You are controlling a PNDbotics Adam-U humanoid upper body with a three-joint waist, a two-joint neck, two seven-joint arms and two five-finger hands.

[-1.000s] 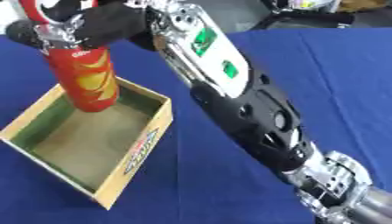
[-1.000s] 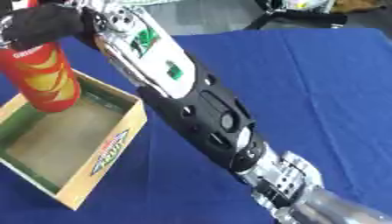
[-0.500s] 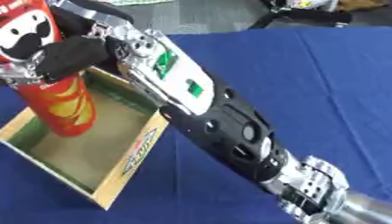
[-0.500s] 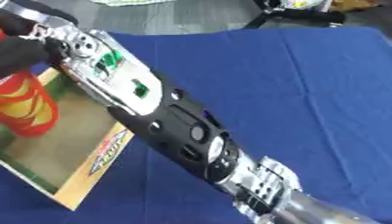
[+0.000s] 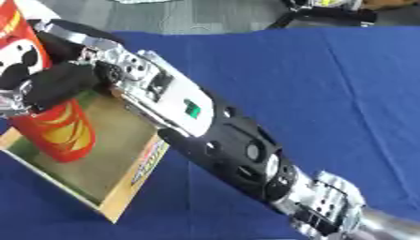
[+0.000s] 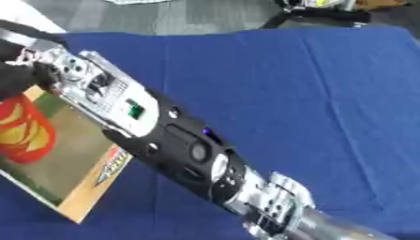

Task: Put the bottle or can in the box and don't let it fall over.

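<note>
Can: The tall red can [image 5: 51,124] with yellow shapes was held in the air over the box [image 5: 115,159], at its left side. Its bottom hung above the box floor.
Box: It was a flat open cardboard box with low walls. It sat on the left part of the blue tabletop [image 5: 328,93].
Right hand: The right hand [image 5: 51,84] came in from the right on a long black and silver arm [image 5: 221,145]. It was high up on the can.
Fingers: The black fingers [image 5: 37,91] were curled round the can and held it by its upper half.
Left hand: It did not show in either view.
Step now: I think the job was to set the can down flat and then let go.
How to do it well: The can leaned a little, with its top toward the left. It would be best to make it stand straight first. The bottom should rest flat on the box floor before the fingers open.
Letting go: The fingers should open slowly and move straight away from the can, so they do not bump it.
What could go wrong: The can was tall and thin, so a small push near the top might tip it over.
</note>
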